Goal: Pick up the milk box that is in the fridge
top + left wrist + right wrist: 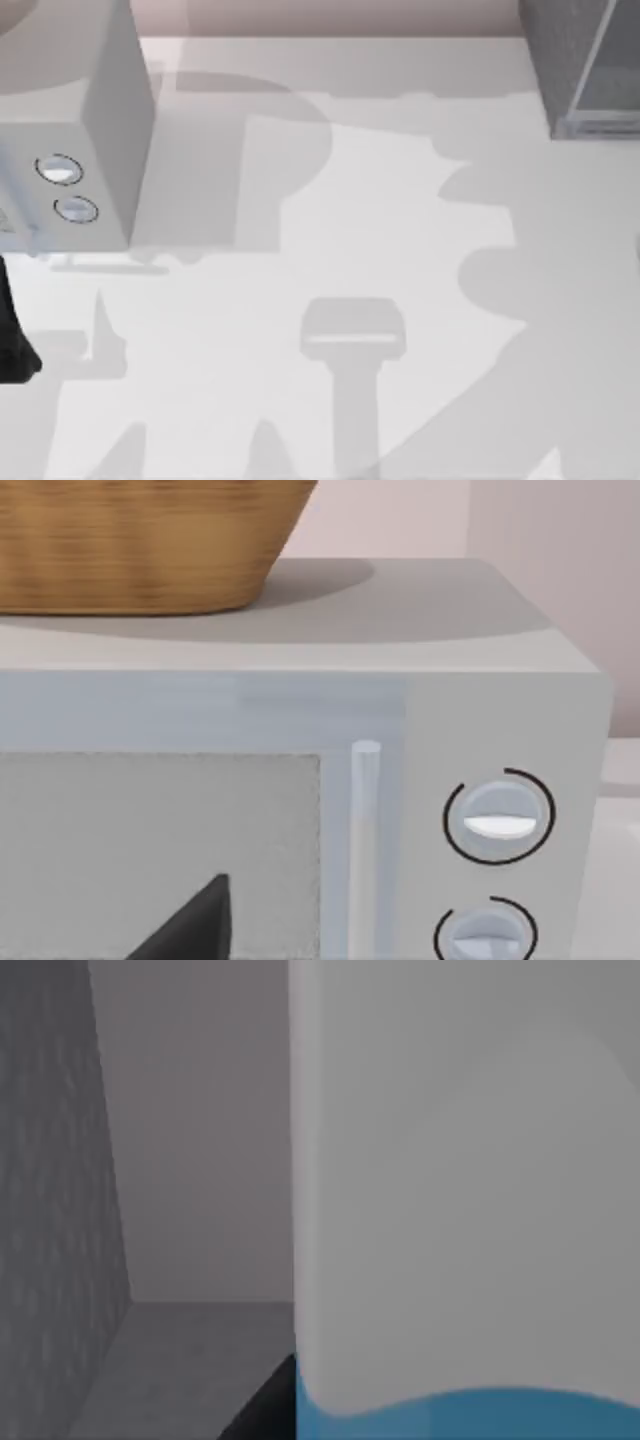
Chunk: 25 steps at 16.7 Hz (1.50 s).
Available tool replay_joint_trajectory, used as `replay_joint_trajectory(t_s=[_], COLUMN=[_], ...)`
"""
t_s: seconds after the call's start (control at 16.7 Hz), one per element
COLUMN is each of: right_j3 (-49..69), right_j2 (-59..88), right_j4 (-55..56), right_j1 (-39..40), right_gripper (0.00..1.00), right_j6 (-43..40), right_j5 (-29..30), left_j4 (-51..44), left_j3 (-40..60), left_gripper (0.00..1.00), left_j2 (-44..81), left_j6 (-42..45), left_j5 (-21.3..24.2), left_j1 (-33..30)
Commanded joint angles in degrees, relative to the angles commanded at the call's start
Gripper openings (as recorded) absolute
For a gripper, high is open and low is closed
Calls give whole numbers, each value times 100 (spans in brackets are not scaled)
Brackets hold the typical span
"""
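Whether either arm's jaws are apart or together cannot be told. In the right wrist view, the small milk box [460, 1210], white above a bright blue band, is seen very close, standing on the grey floor inside the plain grey fridge [60, 1190]. The fridge [585, 65] stands at the pale bench's [400, 220] far right corner. A dark part of the left arm [12, 340] is seen at the bench's left edge, before the grey two-knobbed box [75, 130] on which a woven basket [140, 540] rests.
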Motion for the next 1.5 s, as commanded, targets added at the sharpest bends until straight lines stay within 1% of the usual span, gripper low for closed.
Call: replay_joint_trajectory(t_s=[0.24, 0.66, 0.84, 0.96, 1.14, 1.5], right_j3=[-956, -1084, -1295, -1548, -2105, -3669], right_j2=[-565, -664, -1147, -1737, -3023, -6548], right_j4=[374, 399, 133, -183, -868, -2756], right_j1=[-128, -109, -36, 42, 199, 606], right_gripper=[0, 0, 0, 0, 0, 0], right_j6=[5, 13, -8, -26, -48, -56], right_j5=[-87, -93, -32, 42, 194, 564], left_j4=[0, 0, 0, 0, 0, 0], left_j3=[0, 0, 0, 0, 0, 0], left_gripper=[100, 100, 100, 100, 100, 100], left_j2=[0, 0, 0, 0, 0, 0], left_j6=[0, 0, 0, 0, 0, 0], left_j5=[0, 0, 0, 0, 0, 0], left_j1=[0, 0, 0, 0, 0, 0])
